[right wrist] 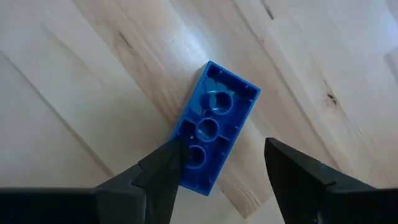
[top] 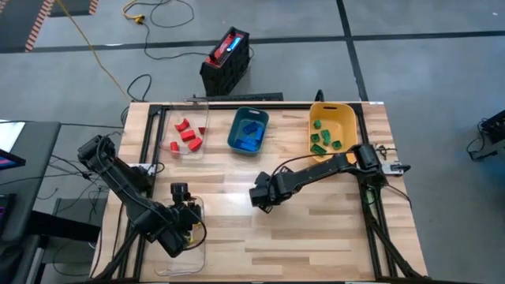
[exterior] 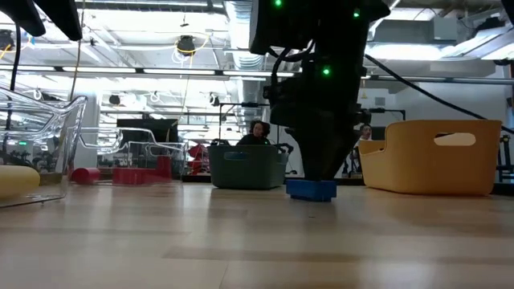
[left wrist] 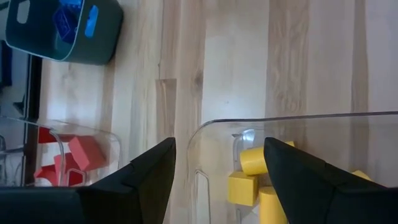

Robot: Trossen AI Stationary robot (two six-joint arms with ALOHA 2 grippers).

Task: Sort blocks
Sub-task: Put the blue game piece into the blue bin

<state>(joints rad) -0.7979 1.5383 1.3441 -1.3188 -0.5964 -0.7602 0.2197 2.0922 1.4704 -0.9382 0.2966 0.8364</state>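
My left gripper (top: 183, 207) hangs over the clear tray (top: 195, 256) at the near left corner of the wooden table (top: 316, 237). Its fingers are spread apart and hold nothing. Yellow blocks (left wrist: 249, 177) lie in that tray just under it.

Farther in, near the middle of the table, my right gripper (top: 262, 197) reaches down over a single blue block (right wrist: 212, 127). The block lies upside down on the bare wood, its hollow underside with round tubes facing up. My right fingers (right wrist: 165, 165) are open. One finger is at the block's edge, though I cannot tell if it touches; the other stands apart from the block. In the low view the blue block sits flat on the table right below the dark arm.

Along the far side stand three containers. At far left, a second clear tray (top: 177, 118) holds red blocks (top: 188, 136). In the middle, a teal bin (top: 235, 130) holds more blue blocks (top: 251, 134). At far right, a yellow bin (top: 341, 118) holds green blocks (top: 322, 139).

Beyond the table, a person (exterior: 259, 132) shows behind the teal bin.
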